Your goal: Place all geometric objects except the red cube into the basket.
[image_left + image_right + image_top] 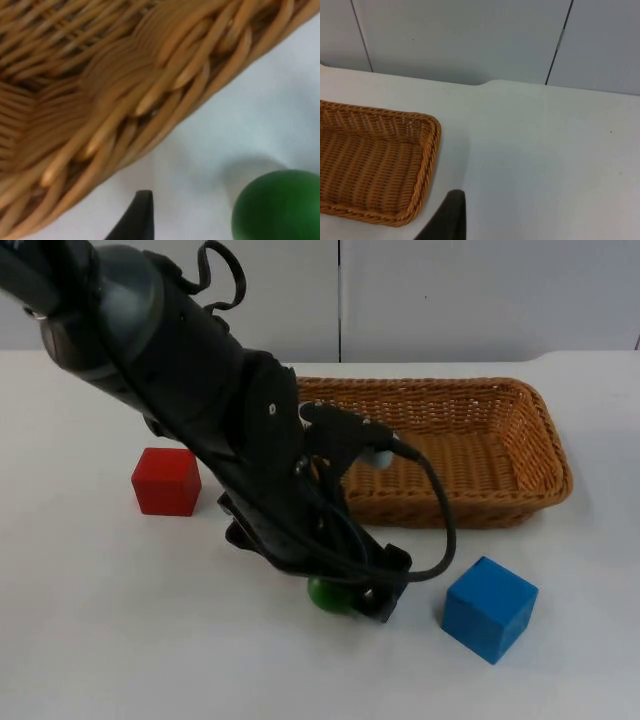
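Observation:
A green ball (326, 596) lies on the white table in front of the wicker basket (520, 430). My left gripper (352, 596) is down at the table right over the ball, covering its right side. In the left wrist view the green ball (280, 209) rests on the table with its shadow, close to the basket's woven wall (125, 95). A blue cube (489, 608) sits to the ball's right. A red cube (166, 481) stands left of the arm. The right arm waits off to the side, and its wrist view takes in one end of the basket (422, 160).
The basket has nothing in it where its floor shows. The left arm crosses over the basket's near left corner and hides it. A grey partition wall (450, 290) closes the table at the back. Open table lies to the front left.

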